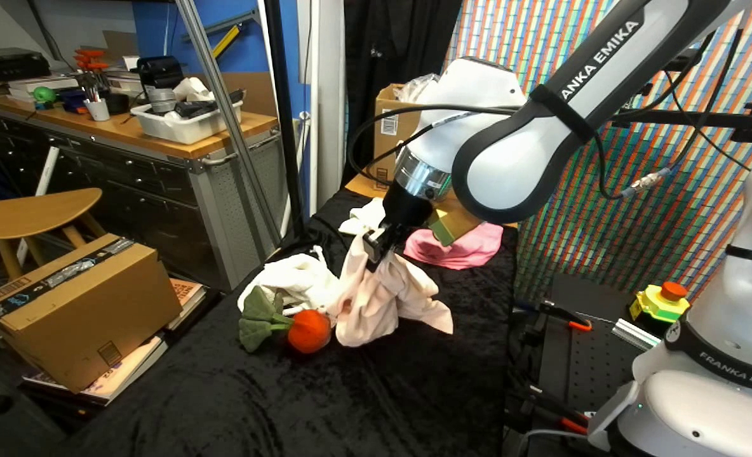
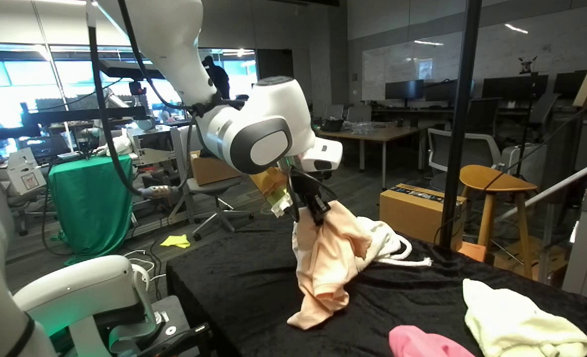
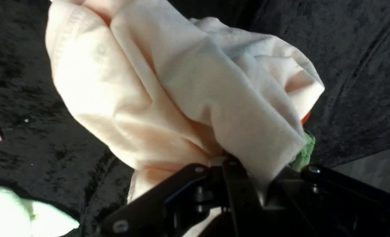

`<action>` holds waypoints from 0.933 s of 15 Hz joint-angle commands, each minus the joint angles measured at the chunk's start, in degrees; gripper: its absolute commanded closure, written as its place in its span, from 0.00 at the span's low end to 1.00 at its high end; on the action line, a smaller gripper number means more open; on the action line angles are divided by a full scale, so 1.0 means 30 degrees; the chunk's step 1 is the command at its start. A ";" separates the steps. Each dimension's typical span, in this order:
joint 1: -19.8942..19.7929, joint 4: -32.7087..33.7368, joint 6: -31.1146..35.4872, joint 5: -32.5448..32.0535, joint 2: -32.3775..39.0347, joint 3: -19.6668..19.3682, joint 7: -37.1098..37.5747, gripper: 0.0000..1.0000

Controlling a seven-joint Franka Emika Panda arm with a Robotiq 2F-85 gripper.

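Observation:
My gripper [image 1: 375, 257] is shut on a peach cloth [image 1: 369, 311], pinching a fold of it near the top. The cloth hangs in loose folds below the fingers; in both exterior views its lower part reaches down to or close above the black-covered table, and I cannot tell whether it rests there. In the wrist view the peach cloth [image 3: 181, 92] fills the middle and partly covers the fingertips. Beside it lies a white cloth [image 1: 290, 279] with a cord. A round orange-red toy [image 1: 309, 331] with green leaves [image 1: 258, 320] sits close by, mostly hidden in the wrist view.
A pink cloth [image 1: 458, 247] and a pale cloth [image 2: 516, 322] lie on the black table cover [image 1: 376, 406]. Beside the wrist is a brown and green piece [image 1: 455, 222]. A cardboard box [image 1: 90, 311] stands off the table, and a dark upright pole [image 2: 458, 124] rises near its edge.

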 commanded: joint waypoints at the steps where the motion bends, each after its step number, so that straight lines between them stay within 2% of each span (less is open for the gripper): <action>1: 0.0456 0.0677 0.0619 -0.1485 -0.0165 0.0212 0.1411 0.91; 5: 0.0709 0.1764 0.1296 -0.4833 0.0097 -0.0072 0.4707 0.91; 11: 0.0672 0.4277 0.0715 -1.0716 0.0936 -0.0731 0.9947 0.90; 13: 0.0773 0.5160 0.0420 -1.2068 0.1420 -0.0987 1.1195 0.90; 14: 0.0834 0.5494 0.0326 -1.2607 0.1644 -0.1114 1.1711 0.72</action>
